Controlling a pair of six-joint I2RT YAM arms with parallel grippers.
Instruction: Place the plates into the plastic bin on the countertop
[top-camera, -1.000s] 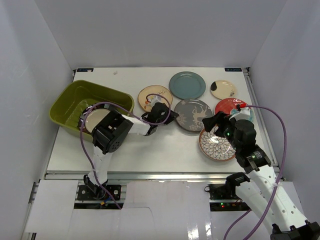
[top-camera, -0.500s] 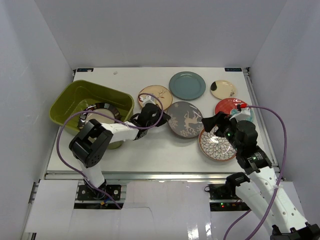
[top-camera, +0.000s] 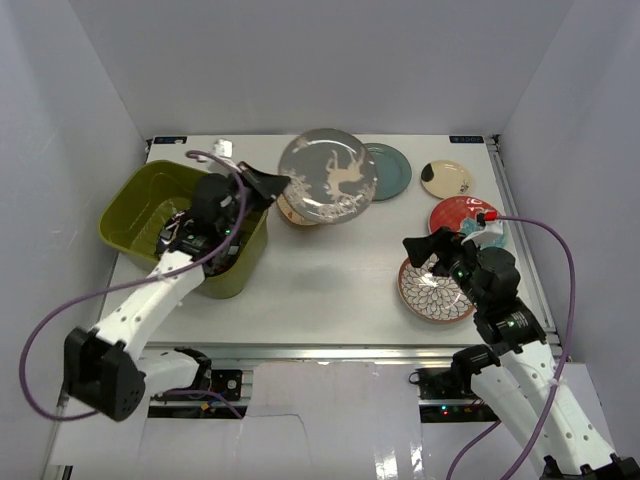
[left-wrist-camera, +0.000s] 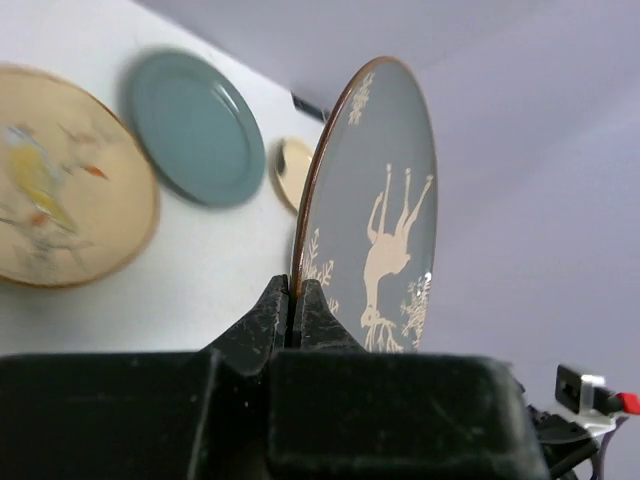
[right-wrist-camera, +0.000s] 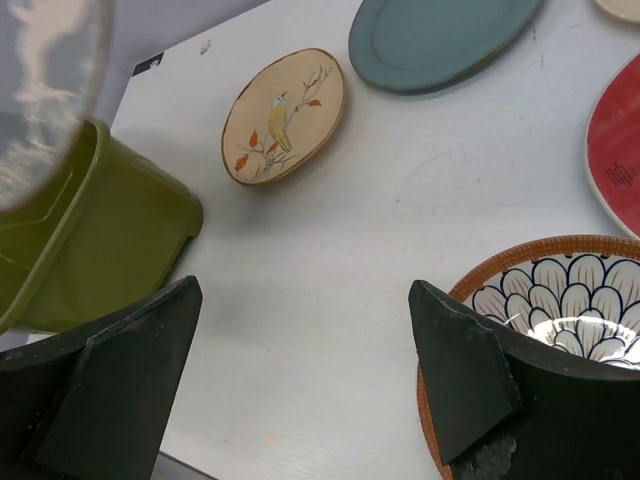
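Note:
My left gripper (top-camera: 274, 184) (left-wrist-camera: 293, 296) is shut on the rim of the grey plate with antlers (top-camera: 327, 177) (left-wrist-camera: 388, 190). It holds that plate tilted in the air, just right of the olive plastic bin (top-camera: 150, 205) (right-wrist-camera: 70, 235). My left arm hides much of the bin's inside. On the white countertop (top-camera: 320, 285) lie the bird plate (right-wrist-camera: 284, 115) (left-wrist-camera: 50, 190), the grey-blue plate (top-camera: 395, 170) (right-wrist-camera: 440, 35), the cream plate with a dark patch (top-camera: 447, 179), the red plate (top-camera: 458, 212) and the petal plate (top-camera: 430, 292) (right-wrist-camera: 565, 300). My right gripper (top-camera: 424, 250) (right-wrist-camera: 302, 292) hangs open beside the petal plate's left rim, holding nothing.
White walls enclose the countertop at the back and on both sides. A purple cable (top-camera: 556, 250) loops beside my right arm, and another (top-camera: 60, 320) trails from the left arm. In the top view the raised plate covers part of the bird plate (top-camera: 290, 212).
My left gripper has lifted the grey antler plate off the countertop and swung it up and back toward the bin. The right arm has barely moved.

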